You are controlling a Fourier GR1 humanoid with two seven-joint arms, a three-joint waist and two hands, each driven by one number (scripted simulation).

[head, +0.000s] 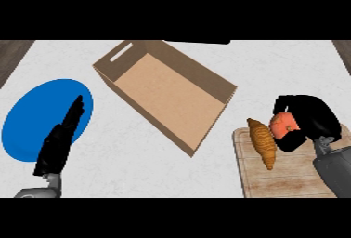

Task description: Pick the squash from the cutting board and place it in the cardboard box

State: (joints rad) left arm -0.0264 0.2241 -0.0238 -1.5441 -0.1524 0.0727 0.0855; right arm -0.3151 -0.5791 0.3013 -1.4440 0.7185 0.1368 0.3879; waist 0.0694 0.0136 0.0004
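Head view: your right hand [306, 122] is curled around the orange squash [282, 124], over the cutting board [288, 176]. A croissant [263, 142] lies just left of it. The cardboard box [165, 90] sits farther left. Your left hand [60, 139], fingers straight, overlaps the blue plate [31, 125].

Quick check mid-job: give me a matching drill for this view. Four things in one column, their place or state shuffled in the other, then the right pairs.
Things:
1. squash
2. croissant
3. cardboard box
4. left hand

Places or states:
A. lying bare on the cutting board
B. open, fingers straight, over the blue plate
C. enclosed by the curled right hand
D. mid-counter, nothing inside

Pairs: 1-C, 2-A, 3-D, 4-B
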